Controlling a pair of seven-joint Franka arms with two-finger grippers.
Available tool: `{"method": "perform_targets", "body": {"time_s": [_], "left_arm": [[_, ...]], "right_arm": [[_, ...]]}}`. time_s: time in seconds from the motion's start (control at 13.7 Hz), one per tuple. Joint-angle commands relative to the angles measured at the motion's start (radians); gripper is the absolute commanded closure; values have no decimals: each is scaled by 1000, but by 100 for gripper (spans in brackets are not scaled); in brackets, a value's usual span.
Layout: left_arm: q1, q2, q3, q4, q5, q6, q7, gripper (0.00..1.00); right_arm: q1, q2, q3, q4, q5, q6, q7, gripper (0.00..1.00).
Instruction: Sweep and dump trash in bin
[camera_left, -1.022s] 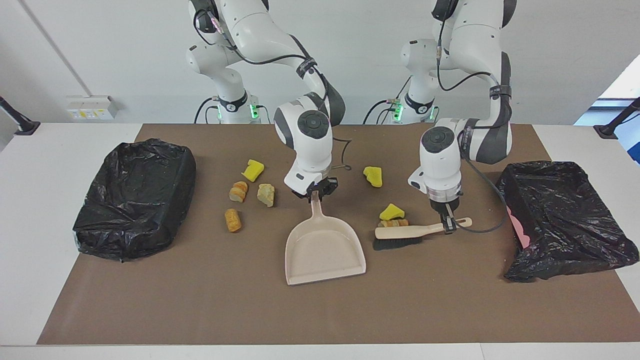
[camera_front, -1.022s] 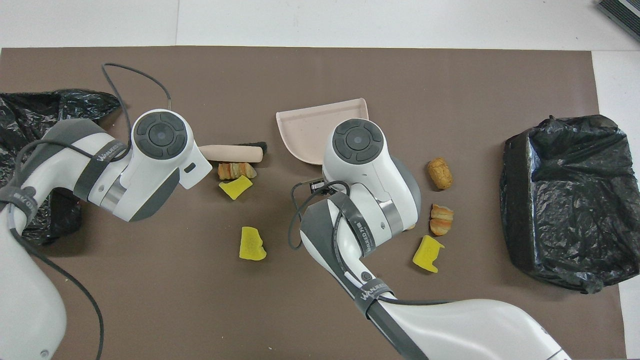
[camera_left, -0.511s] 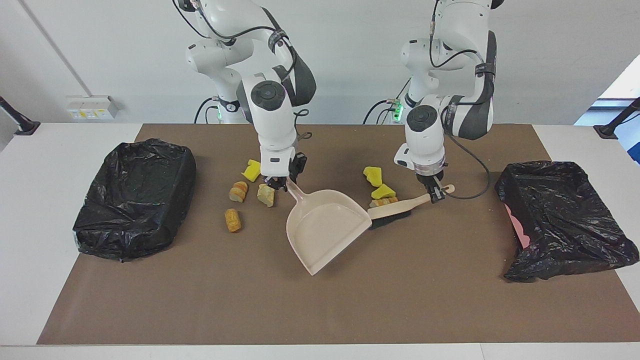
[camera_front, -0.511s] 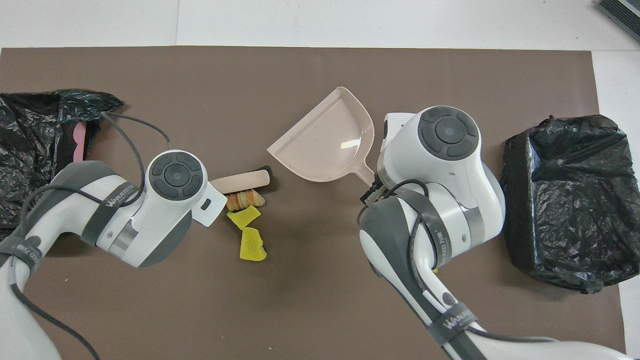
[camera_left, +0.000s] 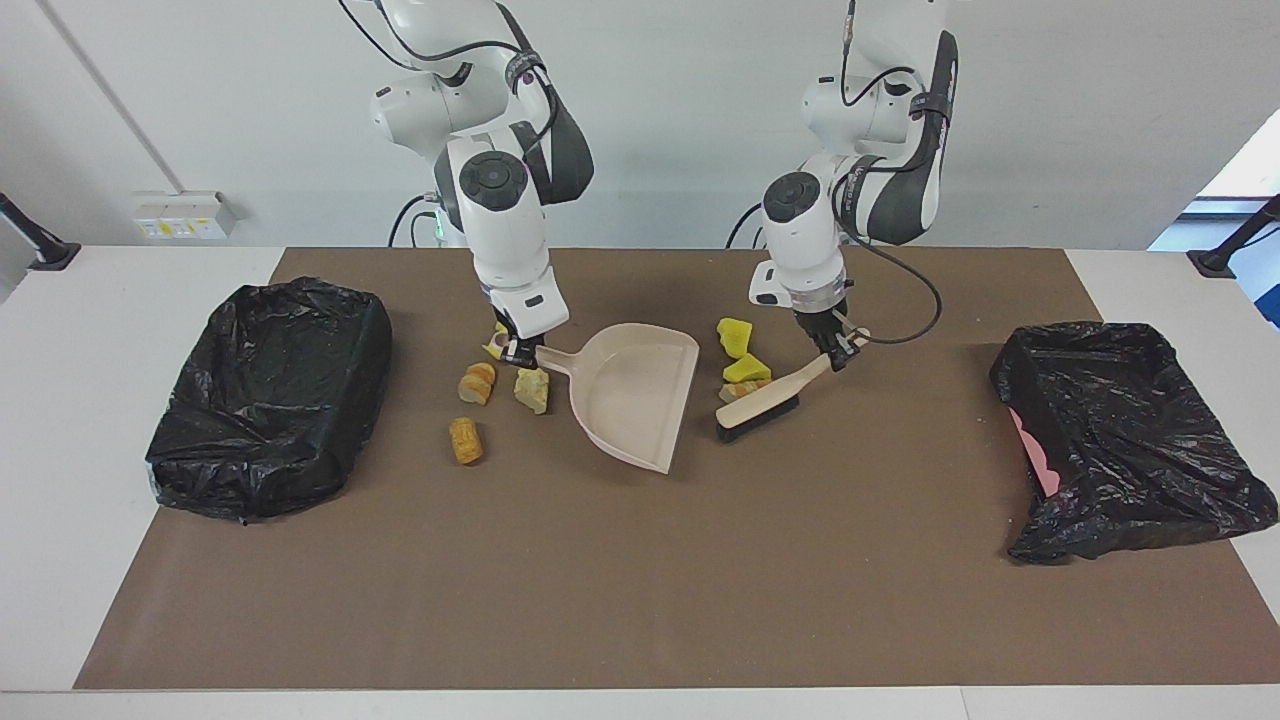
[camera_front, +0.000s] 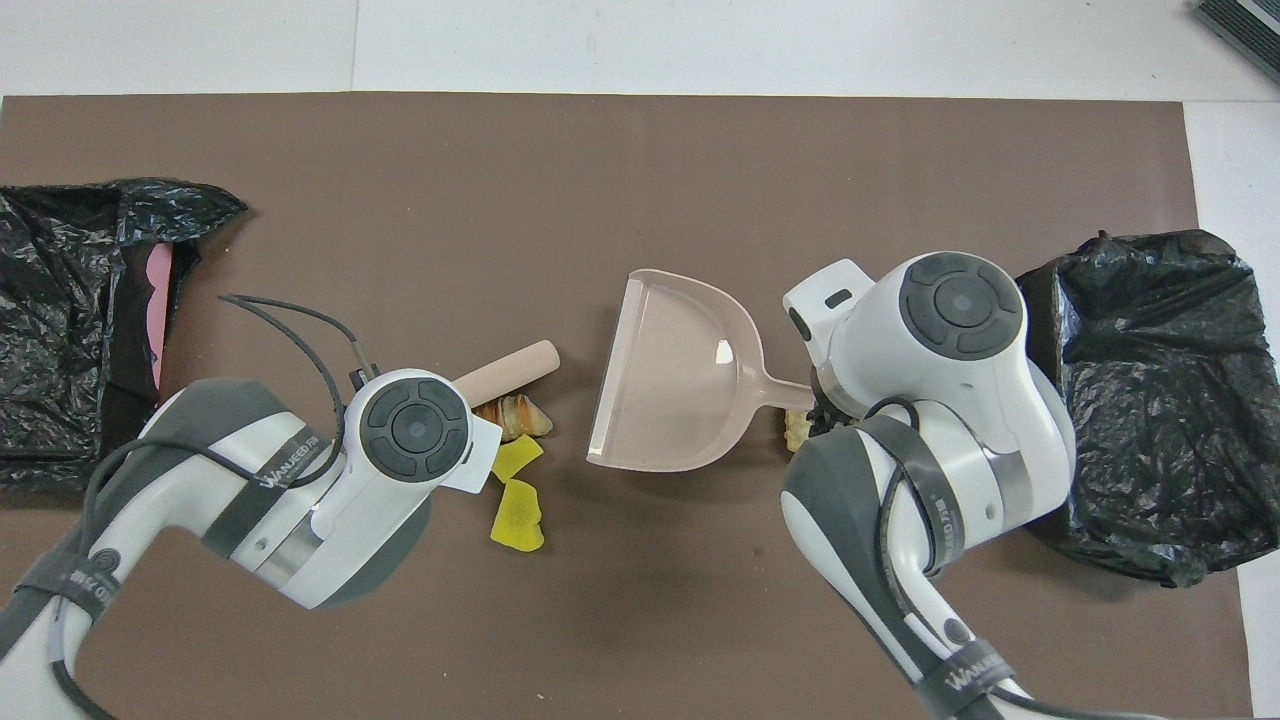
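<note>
Since the trash is what matters — it sits in two groups on the brown mat (camera_left: 640, 600). Toward the left arm's end, two yellow wedges (camera_left: 741, 352) and a tan bread piece (camera_left: 741, 390) are bunched up right against the brush (camera_left: 762, 405). Toward the right arm's end there's a yellow wedge (camera_left: 494, 346) half hidden by the wrist, plus three tan pieces (camera_left: 480, 400) next to the dustpan's handle.

What's changed in the last second: the dustpan (camera_left: 635, 395) has swung round, so its open mouth now faces the brush and that first pile, and the brush has dragged its pieces closer to the robots and together. So the two tools are lined up — my guess is a sweep into the pan comes next. Nothing's in the pan yet.

Left gripper (camera_left: 838, 352) is clamped on the brush handle; right gripper (camera_left: 520, 352) is clamped on the dustpan handle. Black-bagged bins wait at each end, one (camera_left: 265, 395) and the other (camera_left: 1130, 440), both well apart from the action.
</note>
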Motion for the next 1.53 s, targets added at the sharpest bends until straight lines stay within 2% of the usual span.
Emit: {"method": "perform_targets", "body": {"time_s": [0.0, 0.22, 0.44, 0.58, 0.66, 0.8, 0.88, 1.09, 1.46], "left_arm": [[3, -78, 15, -27, -15, -59, -93, 100], [3, -112, 14, -42, -18, -131, -278, 100], [15, -161, 17, -116, -174, -176, -482, 100], [25, -186, 15, -159, -225, -172, -522, 100], [23, -189, 15, -162, -304, -168, -567, 100], [5, -178, 14, -185, -348, -147, -698, 100], [-11, -183, 12, -209, -354, -107, -728, 100], [-26, -164, 12, -222, -479, -54, -736, 100], [-165, -146, 11, -223, -572, 9, -730, 100]], "right_arm": [[11, -97, 8, -135, -81, 57, -45, 100], [37, -125, 10, -175, -110, 60, -42, 100], [88, -125, 10, -205, -139, 86, 7, 100], [111, -122, 10, -215, -144, 89, 41, 100], [126, -117, 10, -225, -145, 111, 74, 100], [147, -102, 10, -230, -159, 128, 108, 100], [149, -100, 10, -230, -161, 129, 116, 100], [163, -86, 10, -239, -161, 161, 165, 100], [166, -28, 10, -233, -161, 237, 180, 100]]}}
